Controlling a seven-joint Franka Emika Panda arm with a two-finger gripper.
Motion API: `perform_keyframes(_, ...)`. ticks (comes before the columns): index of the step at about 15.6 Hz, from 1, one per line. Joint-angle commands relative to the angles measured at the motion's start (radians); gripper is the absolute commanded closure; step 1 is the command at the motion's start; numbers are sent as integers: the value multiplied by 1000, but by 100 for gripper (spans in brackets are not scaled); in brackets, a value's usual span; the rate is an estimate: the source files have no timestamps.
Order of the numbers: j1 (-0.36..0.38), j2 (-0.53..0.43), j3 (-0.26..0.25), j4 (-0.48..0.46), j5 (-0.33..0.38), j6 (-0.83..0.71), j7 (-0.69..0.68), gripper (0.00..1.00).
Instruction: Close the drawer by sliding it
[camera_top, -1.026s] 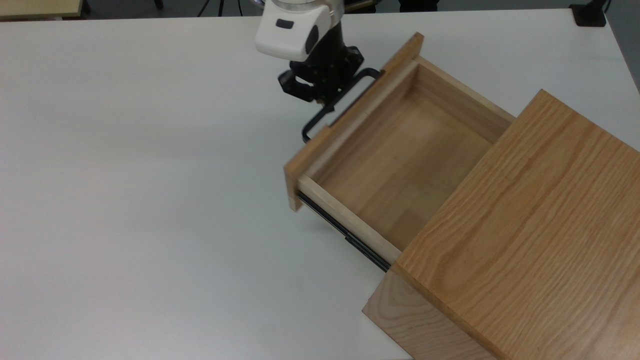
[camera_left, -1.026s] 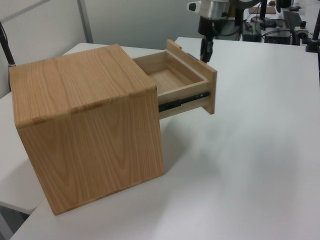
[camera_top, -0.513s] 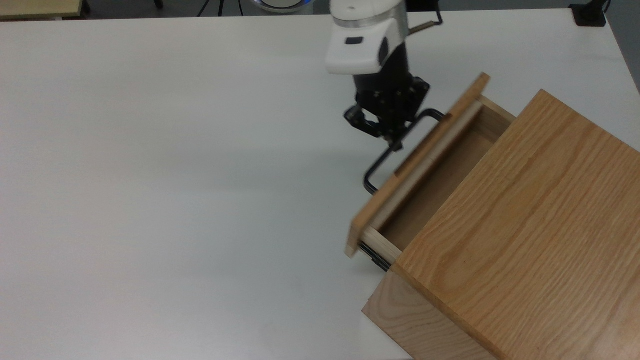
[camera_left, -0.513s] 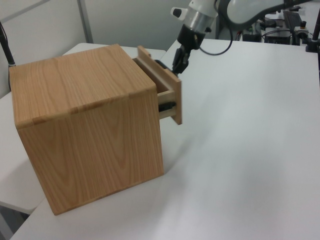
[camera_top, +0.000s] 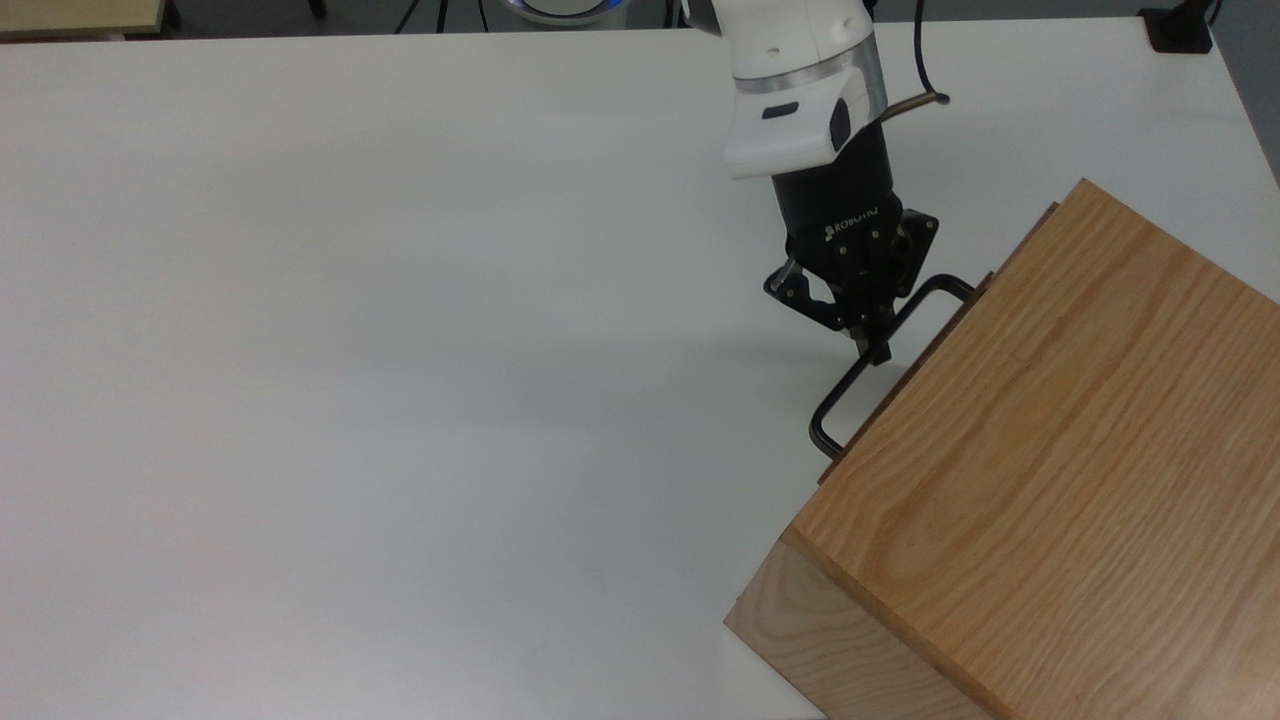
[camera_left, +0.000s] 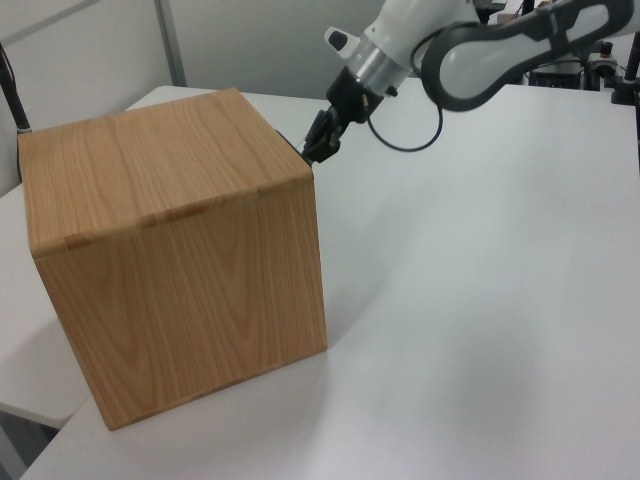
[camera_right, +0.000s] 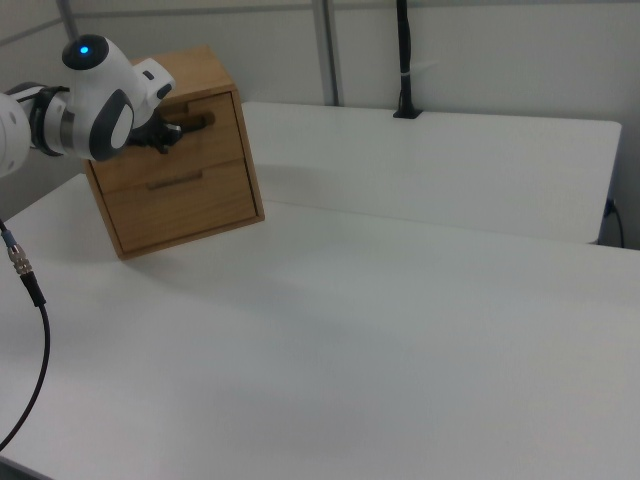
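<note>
— Top view first: where is the drawer (camera_top: 985, 285)?

— Pushed into the oak cabinet (camera_top: 1050, 470), which sits at the table's (camera_top: 350, 350) right edge in the top view. Just a thin strip of the front panel peeks out past the cabinet's top. The black handle (camera_top: 850, 395) sticks out toward the open table.

— And the arm?

— It reaches in from the far edge of the table, white wrist (camera_top: 800, 100) tilted, black gripper (camera_top: 868, 335) pointing down and toward the cabinet. The fingers are pinched together on the handle's bar, about midway along it.

— From the left view?

— The arm (camera_left: 480, 50) slants down from the left view's upper right, and the gripper (camera_left: 318, 150) meets the cabinet's (camera_left: 170, 260) upper front corner. The drawer front sits nearly flush there, so only a little of it stands proud.

— Right view?

— The cabinet (camera_right: 180, 175) stands at the table's far left corner, two drawer fronts showing. The gripper (camera_right: 165, 135) is against the upper drawer (camera_right: 205, 125), at its handle.
</note>
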Motion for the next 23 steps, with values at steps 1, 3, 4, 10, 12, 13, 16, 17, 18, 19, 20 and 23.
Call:
perform_keyframes(1, 15, 18, -2, 31, 13, 59, 9, 100)
perform_keyframes(3, 17, 16, -2, 26, 12, 58, 4, 100)
perform_keyframes(4, 15, 16, -2, 25, 10, 56, 4, 100)
perform_keyframes(10, -56, -7, -12, -18, 13, -144, 56, 100)
perform_keyframes(12, -113, -27, -15, -17, 9, -287, 60, 100)
perform_keyframes(13, -144, -39, -15, -17, 9, -350, 60, 100)
perform_keyframes(16, -222, -97, -36, -18, -45, -567, 67, 100)
perform_keyframes(17, -236, -121, -50, -18, -87, -658, 93, 100)
perform_keyframes(18, -247, -148, -62, -18, -126, -738, 137, 100)
perform_keyframes(19, -251, -174, -78, -18, -160, -808, 189, 100)
perform_keyframes(20, -253, -195, -90, -18, -192, -868, 229, 100)
perform_keyframes(23, -267, -269, -104, -21, -235, -993, 316, 100)
